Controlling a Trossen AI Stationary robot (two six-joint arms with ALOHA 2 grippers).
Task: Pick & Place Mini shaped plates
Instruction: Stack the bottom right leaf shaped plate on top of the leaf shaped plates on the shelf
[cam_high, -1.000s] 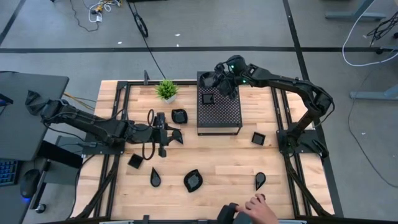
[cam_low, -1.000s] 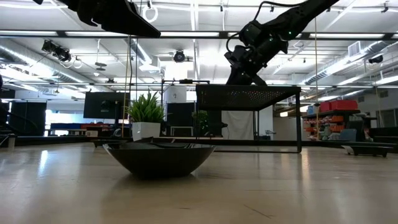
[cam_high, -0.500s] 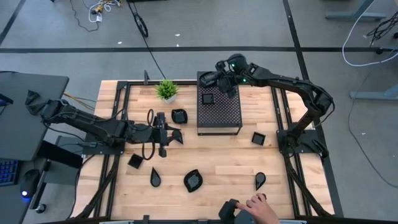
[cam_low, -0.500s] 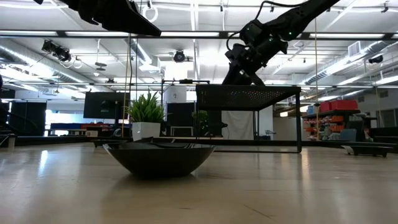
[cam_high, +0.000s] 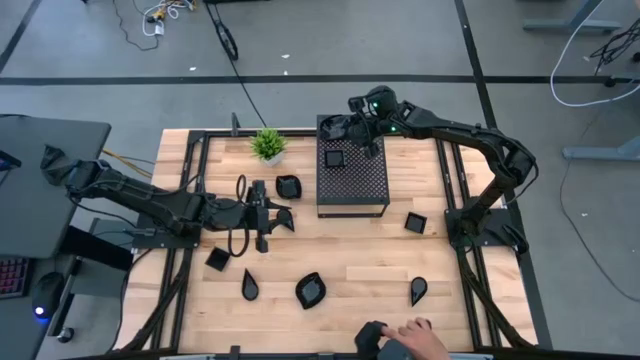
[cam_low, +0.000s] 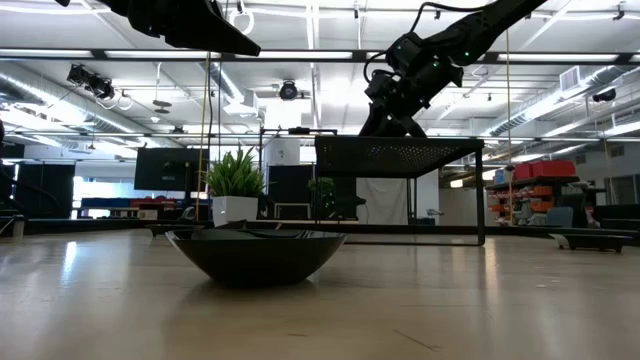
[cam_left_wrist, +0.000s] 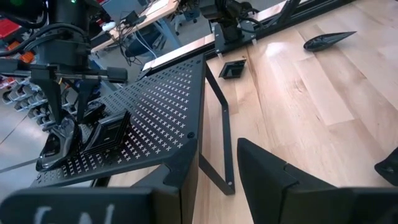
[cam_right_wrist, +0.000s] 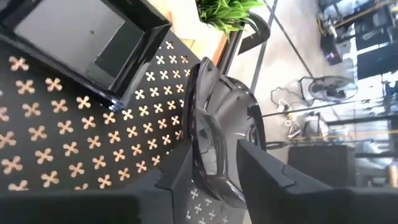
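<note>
Several mini shaped plates lie on the wooden table, among them a leaf plate (cam_high: 310, 290), a teardrop (cam_high: 418, 290) and a square one (cam_high: 415, 222). A square plate (cam_left_wrist: 106, 134) lies flat on top of the black perforated box (cam_high: 352, 185). Beside it a glossy leaf plate (cam_left_wrist: 57, 148) stands tilted on its rim at the box's far left corner. My right gripper (cam_left_wrist: 67, 99) is over it, open, one finger on either side (cam_right_wrist: 217, 155). My left gripper (cam_high: 272, 216) hangs open high above the table left of the box, over a plate (cam_high: 284, 217). My right gripper comes slanting down from the far right, its fingers on either side of the leaf plate's upper rim (cam_right_wrist: 205, 106). The plate's lower rim rests on the box top. I cannot tell whether a finger still touches it.
A green potted plant (cam_high: 267, 145) stands at the far edge left of the box. A person's hand (cam_high: 415, 335) with a dark object (cam_high: 372, 338) reaches in at the near edge. Bare wood lies between the box and the near plates.
My right gripper has stayed over the box's far left corner and rolled a little about its own line. The person's hand at the near edge has drawn back slightly.
</note>
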